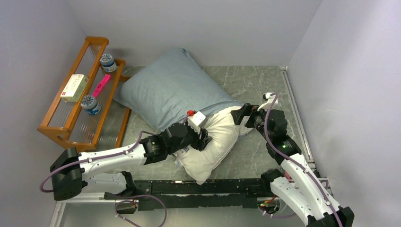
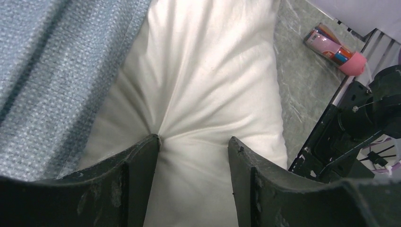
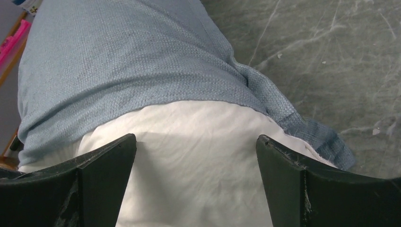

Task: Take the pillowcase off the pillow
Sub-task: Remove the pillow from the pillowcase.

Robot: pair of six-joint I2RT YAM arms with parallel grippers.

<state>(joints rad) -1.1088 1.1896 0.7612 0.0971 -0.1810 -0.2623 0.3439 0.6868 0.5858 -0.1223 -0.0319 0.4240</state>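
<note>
On the grey marbled worktop (image 1: 250,80), the pillow (image 1: 215,142) lies on a slant from far left to near centre. The pillowcase (image 1: 170,90), plain grey-blue face up, covers its far part, and that end sits close to a wooden rack (image 1: 57,130) on the left. The near end of the pillow is bare and white, reaching almost to the rail where the arms are mounted. The pillowcase's hem crosses the pillow roughly at its middle.

The left end effector (image 1: 204,139) is pressed down into the bare white part, just near of the hem. From its wrist view, its fingers (image 2: 137,175) are dug into the fabric, a plump bulge of pillow is pinched between them, and creases fan out from the pinch.

The right end effector (image 1: 241,116) is at the pillow's right side, by the hem. Its wrist view shows the jaws spread wide apart above white fabric, gripping nothing, with the pillowcase edge just beyond the fingertips.

On the rack stand two blue-labelled jars (image 1: 91,105), a box (image 1: 74,87) and a pink item (image 1: 101,85).
</note>
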